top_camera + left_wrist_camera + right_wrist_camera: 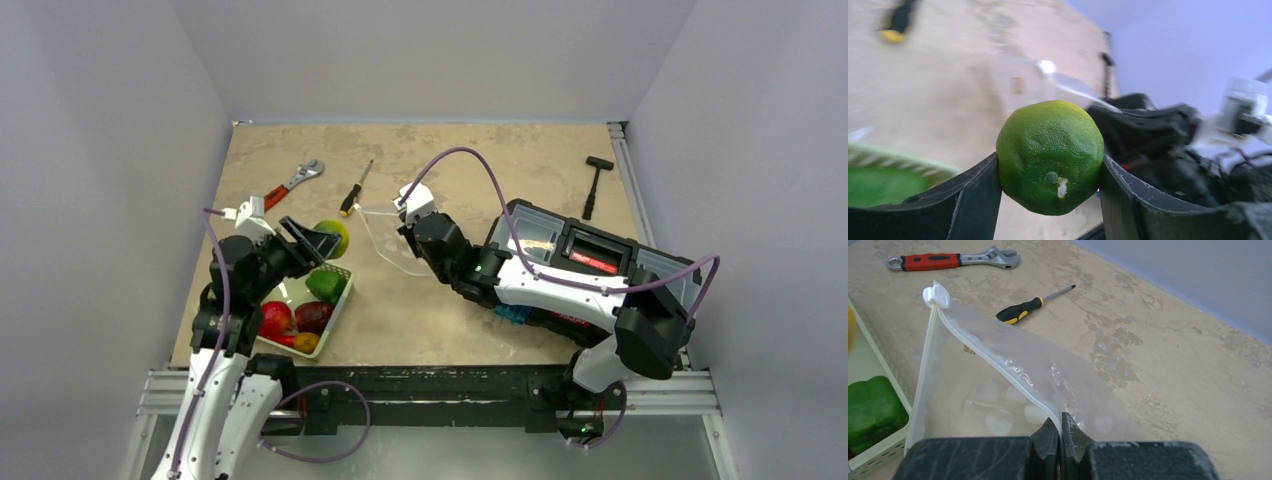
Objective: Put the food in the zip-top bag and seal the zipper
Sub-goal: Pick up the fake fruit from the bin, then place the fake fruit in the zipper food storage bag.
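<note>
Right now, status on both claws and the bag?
Left claw holds green lime, raised near basket. Right claw pinching zip-top bag's edge, mouth open. Screwdriver beyond bag, not blocking.

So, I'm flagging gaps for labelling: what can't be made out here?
Top view: the left arm covers part of the basket, hiding some contents.
Left wrist: the lime fills the middle; the zip-top bag behind is blurred.
Right wrist: the right gripper hides the bag's lower part; the frame's left edge cuts off the basket.
</note>
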